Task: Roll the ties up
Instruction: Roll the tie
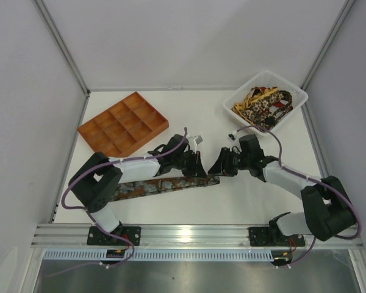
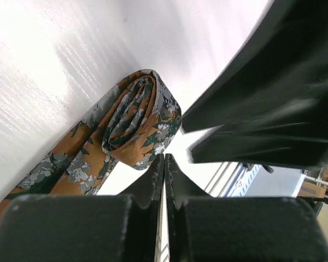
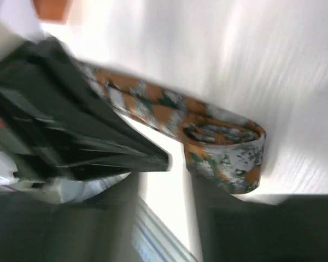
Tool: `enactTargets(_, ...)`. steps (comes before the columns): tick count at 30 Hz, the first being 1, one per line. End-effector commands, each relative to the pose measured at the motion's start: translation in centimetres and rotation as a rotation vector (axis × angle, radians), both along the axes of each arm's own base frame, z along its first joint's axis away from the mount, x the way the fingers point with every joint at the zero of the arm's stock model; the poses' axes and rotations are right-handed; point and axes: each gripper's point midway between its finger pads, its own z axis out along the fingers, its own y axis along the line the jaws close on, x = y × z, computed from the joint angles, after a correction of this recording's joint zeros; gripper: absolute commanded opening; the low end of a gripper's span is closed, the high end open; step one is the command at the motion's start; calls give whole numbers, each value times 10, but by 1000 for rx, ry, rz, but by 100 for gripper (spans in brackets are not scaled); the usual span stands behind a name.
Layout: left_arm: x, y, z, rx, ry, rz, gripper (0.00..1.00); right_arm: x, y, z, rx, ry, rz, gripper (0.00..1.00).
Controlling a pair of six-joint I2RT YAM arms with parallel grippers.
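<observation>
1. Top external: I see my left arm reaching low across the white table (image 1: 244, 201), forearm almost flat, with the left gripper (image 1: 198, 166) near the middle. The right arm folds back at its elbow and stretches inward, so the right gripper (image 1: 219, 167) faces the left one, tips close together. A long fabric necktie (image 1: 165, 184) patterned in rust-orange, grey and dark green lies flat beside the left forearm, its right end beneath both grippers. A heap of other patterned ties (image 1: 265, 104) sits in the white plastic basket (image 1: 285, 83) at far right. An orange compartment tray (image 1: 125, 125) lies at far left.
2. Left wrist: my left gripper (image 2: 164, 174) has its fingers pressed together, holding nothing. One end of the necktie (image 2: 142, 125) is wound into a small roll just past the tips. The right gripper (image 2: 190, 139) looms beside it, prongs parted.
3. Right wrist: blurred. My right gripper (image 3: 167, 218) has its fingers somewhat apart, gripping nothing. The roll (image 3: 224, 147) lies just ahead, with the left gripper (image 3: 158, 158) to its left.
</observation>
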Motion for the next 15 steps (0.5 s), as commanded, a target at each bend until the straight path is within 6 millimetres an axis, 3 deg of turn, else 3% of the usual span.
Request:
enactTargets(1,5,-6,9,-12,-32,-14,5,16,-19,33,-25,-81,-35,56)
enactTargets(5,7,-8,4,-4,-23,-20,5,21,-42,25,-22,-80,-74,88)
enactTargets(9,8,-7,-5,14,-12,-17,5,15,-43,10,36,-93,-46,92)
enactTargets(12,10,-5,-14,29,0,-14,5,12,-34,10,109,-117,3,90)
enactTargets(15,11,-3,-21,36,10,-10,5,4,-32,-8,129,-76,31,87)
